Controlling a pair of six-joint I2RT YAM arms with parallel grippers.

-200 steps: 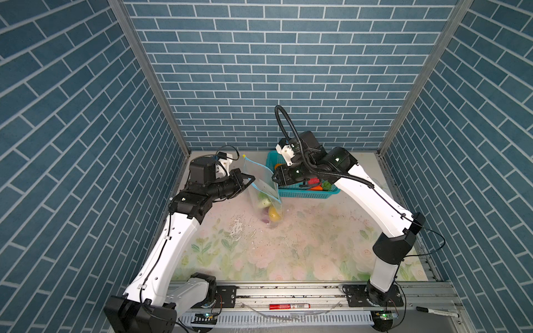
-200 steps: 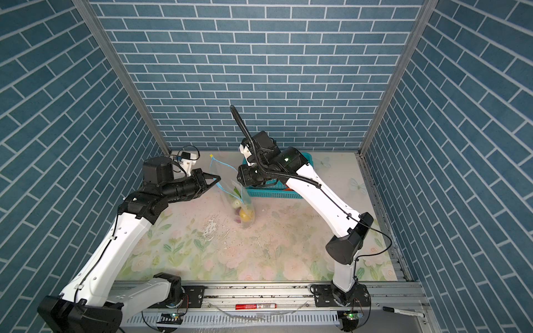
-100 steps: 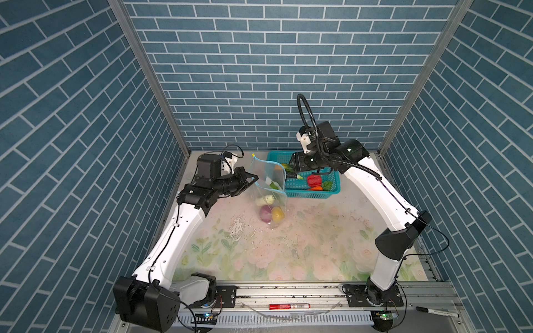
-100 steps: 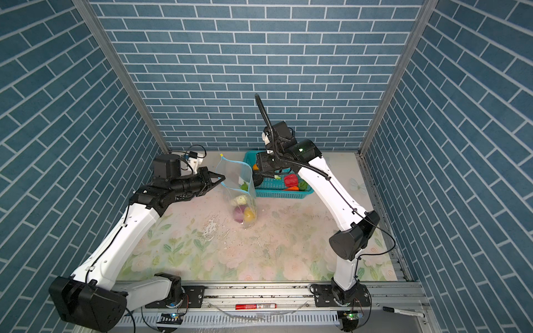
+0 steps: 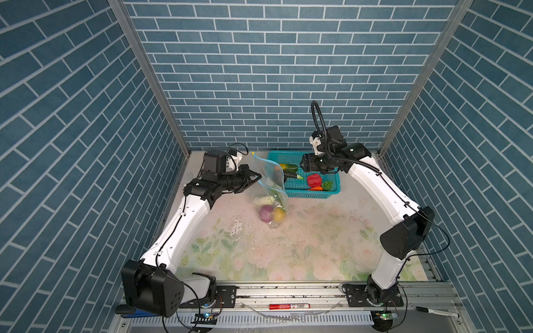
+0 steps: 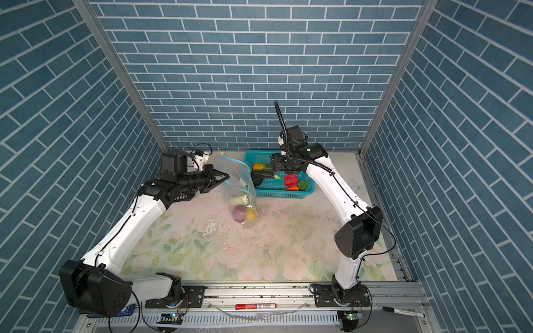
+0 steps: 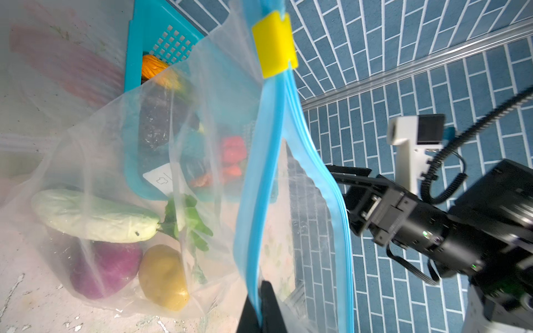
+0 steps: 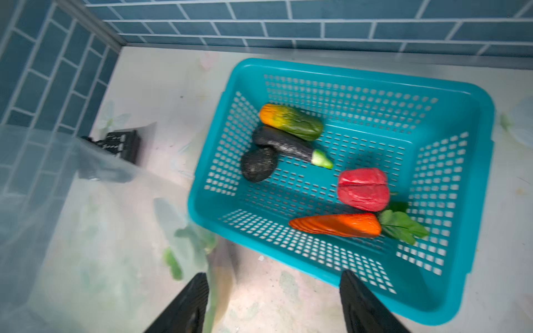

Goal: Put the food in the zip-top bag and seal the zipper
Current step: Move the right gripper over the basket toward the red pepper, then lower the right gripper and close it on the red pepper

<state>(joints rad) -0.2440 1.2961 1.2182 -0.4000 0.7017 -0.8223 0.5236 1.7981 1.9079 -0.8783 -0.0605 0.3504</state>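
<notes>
The clear zip-top bag [image 5: 271,184] hangs upright on the mat. My left gripper [image 5: 257,176] [image 7: 261,302] is shut on its light-blue zipper [image 7: 256,178] edge, and the yellow slider [image 7: 274,49] sits at the far end. Inside the bag lie a purple onion [image 7: 101,268], a yellow fruit [image 7: 163,276] and a pale green piece [image 7: 92,216]. My right gripper [image 5: 302,166] [image 8: 274,285] hovers open and empty over the near rim of the teal basket [image 8: 317,268]. The basket holds an orange-green piece [image 8: 291,121], an eggplant [image 8: 288,145], a dark lump [image 8: 258,164], a red piece [image 8: 362,188] and a carrot [image 8: 337,225].
The basket [image 5: 317,196] stands at the back against the brick wall, just right of the bag. A red marker [image 5: 290,306] and a black pen [image 5: 435,311] lie on the front rail. Wet specks mark the floral mat [image 5: 317,245].
My right gripper has drawn back from the bag's mouth to the basket, its jaws widening. The pale green piece still lies in the bag. The left gripper keeps its hold.
</notes>
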